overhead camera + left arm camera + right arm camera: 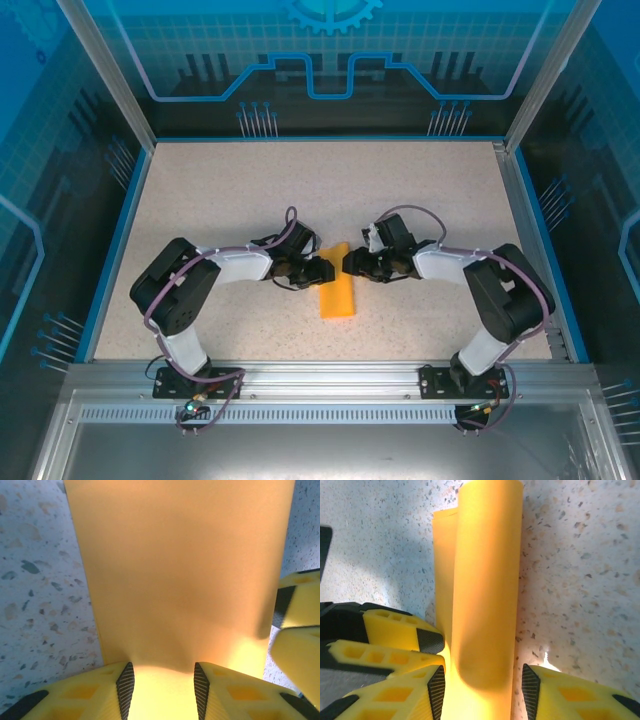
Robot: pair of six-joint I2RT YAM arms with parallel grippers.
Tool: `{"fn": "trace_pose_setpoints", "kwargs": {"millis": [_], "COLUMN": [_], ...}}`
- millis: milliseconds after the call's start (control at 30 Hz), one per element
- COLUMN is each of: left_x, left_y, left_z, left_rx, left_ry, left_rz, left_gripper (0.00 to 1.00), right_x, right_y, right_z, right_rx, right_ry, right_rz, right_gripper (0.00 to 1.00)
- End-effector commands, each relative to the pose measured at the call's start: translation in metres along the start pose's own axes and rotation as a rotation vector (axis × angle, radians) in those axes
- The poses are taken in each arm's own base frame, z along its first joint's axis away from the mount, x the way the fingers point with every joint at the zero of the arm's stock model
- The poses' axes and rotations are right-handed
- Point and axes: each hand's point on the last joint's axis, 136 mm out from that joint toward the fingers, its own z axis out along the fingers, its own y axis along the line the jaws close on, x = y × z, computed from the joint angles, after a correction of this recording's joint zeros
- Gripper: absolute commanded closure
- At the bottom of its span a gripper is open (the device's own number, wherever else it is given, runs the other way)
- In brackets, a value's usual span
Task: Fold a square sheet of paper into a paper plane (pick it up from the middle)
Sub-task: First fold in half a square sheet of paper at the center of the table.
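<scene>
Both apart — left hand (pixel 162 680), right hand (pixel 482 682) — over folded paper (pixel 337 295) on table (pixel 250 190), perhaps touching.

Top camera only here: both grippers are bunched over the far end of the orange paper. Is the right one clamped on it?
Observer: No. The right gripper is open, its fingers straddling the paper sheet, with a sliver of table showing between the sheet and one finger.
Operator: And the left?
Observer: The left gripper is open too, pads apart over the sheet.
Operator: Are the folded layers lined up?
Observer: Not quite. In the right wrist view, a lower layer's edge sticks out beside the top one.
</scene>
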Motion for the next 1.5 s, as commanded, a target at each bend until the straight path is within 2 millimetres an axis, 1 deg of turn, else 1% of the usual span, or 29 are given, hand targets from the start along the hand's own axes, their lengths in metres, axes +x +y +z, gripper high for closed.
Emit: {"fn": "trace_pose_setpoints", "kwargs": {"millis": [0, 100, 167, 333, 500, 767, 933, 1067, 1333, 1467], "left_x": [0.007, 0.005, 0.004, 0.002, 0.000, -0.002, -0.003, -0.005, -0.005, -0.007], "left_y": [0.017, 0.013, 0.010, 0.003, -0.002, -0.010, -0.016, -0.021, -0.025, -0.028], "left_z": [0.010, 0.010, 0.009, 0.006, 0.002, -0.004, -0.008, -0.014, -0.018, -0.023], "left_rx": [-0.063, -0.050, -0.040, -0.025, -0.015, 0.000, 0.015, 0.020, 0.026, 0.030], "left_ry": [0.019, 0.018, 0.017, 0.014, 0.011, 0.010, 0.007, -0.002, -0.005, -0.013], "left_rz": [0.003, 0.004, 0.007, 0.015, 0.023, 0.040, 0.048, 0.057, 0.068, 0.073], "left_gripper": [0.59, 0.59, 0.59, 0.59, 0.58, 0.57, 0.57, 0.55, 0.54, 0.53], "right_x": [0.000, 0.001, 0.002, 0.001, 0.001, 0.002, 0.004, 0.002, 0.004, 0.005], "right_y": [-0.005, -0.005, -0.003, 0.001, 0.002, 0.001, -0.004, -0.008, -0.017, -0.017], "right_z": [-0.012, -0.011, -0.009, -0.002, 0.004, 0.011, 0.015, 0.015, 0.015, 0.015], "right_rx": [0.074, 0.072, 0.059, 0.031, 0.011, 0.021, 0.048, 0.076, 0.130, 0.137], "right_ry": [0.009, 0.021, 0.030, 0.054, 0.066, 0.078, 0.084, 0.073, 0.076, 0.077], "right_rz": [-0.050, -0.069, -0.084, -0.095, -0.088, -0.087, -0.081, -0.077, -0.072, -0.078], "right_gripper": [0.52, 0.55, 0.59, 0.67, 0.70, 0.70, 0.67, 0.67, 0.71, 0.71]}}
